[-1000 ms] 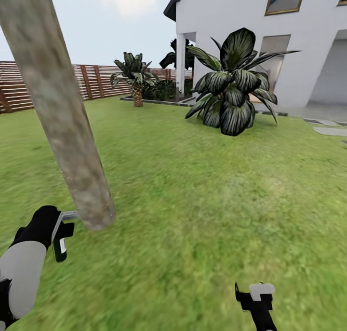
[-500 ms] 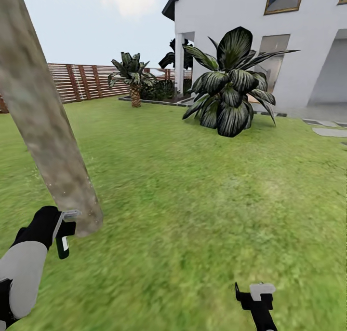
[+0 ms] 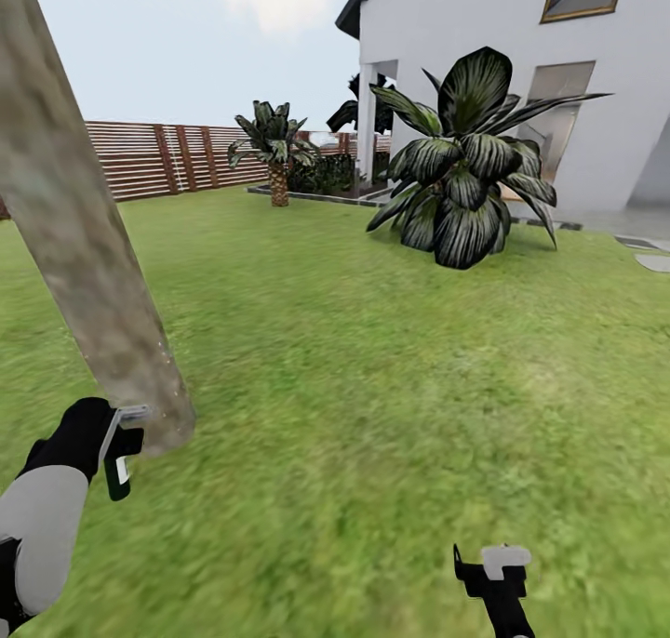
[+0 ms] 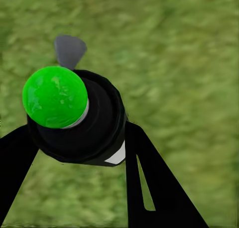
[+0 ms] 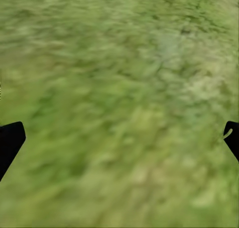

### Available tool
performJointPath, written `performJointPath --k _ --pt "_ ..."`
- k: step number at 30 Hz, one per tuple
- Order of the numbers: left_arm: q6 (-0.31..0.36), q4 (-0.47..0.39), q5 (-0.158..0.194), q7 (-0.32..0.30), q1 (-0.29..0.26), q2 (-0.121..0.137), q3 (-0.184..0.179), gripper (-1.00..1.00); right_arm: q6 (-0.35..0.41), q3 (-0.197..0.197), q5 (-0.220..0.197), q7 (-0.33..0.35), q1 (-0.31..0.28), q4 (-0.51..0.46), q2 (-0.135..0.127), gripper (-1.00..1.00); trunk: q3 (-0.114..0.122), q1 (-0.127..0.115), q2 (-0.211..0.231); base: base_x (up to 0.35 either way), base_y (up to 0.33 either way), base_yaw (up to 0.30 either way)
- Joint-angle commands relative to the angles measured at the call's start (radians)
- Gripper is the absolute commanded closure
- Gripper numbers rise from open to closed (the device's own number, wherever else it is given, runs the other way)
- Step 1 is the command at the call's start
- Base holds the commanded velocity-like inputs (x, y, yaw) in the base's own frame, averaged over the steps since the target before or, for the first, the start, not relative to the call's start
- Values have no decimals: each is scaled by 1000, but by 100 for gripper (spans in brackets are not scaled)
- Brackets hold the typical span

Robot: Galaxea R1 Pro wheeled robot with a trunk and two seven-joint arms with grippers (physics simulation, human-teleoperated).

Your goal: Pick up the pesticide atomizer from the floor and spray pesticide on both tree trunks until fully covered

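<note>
A wide lawn (image 3: 391, 368) ran back to a white house (image 3: 521, 52) and a brown slat fence (image 3: 158, 159). A broad-leaved dark shrub (image 3: 465, 168) stood on the grass in front of the house, and a short palm (image 3: 276, 150) grew near the fence. At the head view's left a thick, blotchy grey-brown tree trunk (image 3: 79, 229) slanted up out of the grass.

Just beside its base, the left gripper (image 3: 119, 443) held the spray bottle (image 4: 82, 120). In the left wrist view the black fingers (image 4: 149, 183) were clamped on either side of its dark body, with a bright green cap and a grey trigger tip in sight above the grass.

The right gripper (image 3: 495, 573) hung low over bare grass well apart from the trunk, its jaws spread wide with nothing between them.
</note>
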Motion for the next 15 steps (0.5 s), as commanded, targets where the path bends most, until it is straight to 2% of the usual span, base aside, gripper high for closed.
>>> performJointPath --k 1,4,8,15 --pt "3 -1 -11 -9 -1 -1 4 100 -3 -4 11 -6 -1 2 0 -100 -1 0 0 6 -268 277" --pt "3 -1 -12 -8 -1 -1 6 100 -3 -4 11 -6 -1 2 1 -100 -1 0 0 74 -230 277" --pt "3 0 -12 -7 -1 -1 6 100 -3 -4 11 -6 -1 2 1 -100 -1 0 0 221 -190 260" --pt "3 -1 -12 -7 -1 -1 6 100 -3 -4 11 -6 -1 2 1 -100 -1 0 0 255 -173 40"
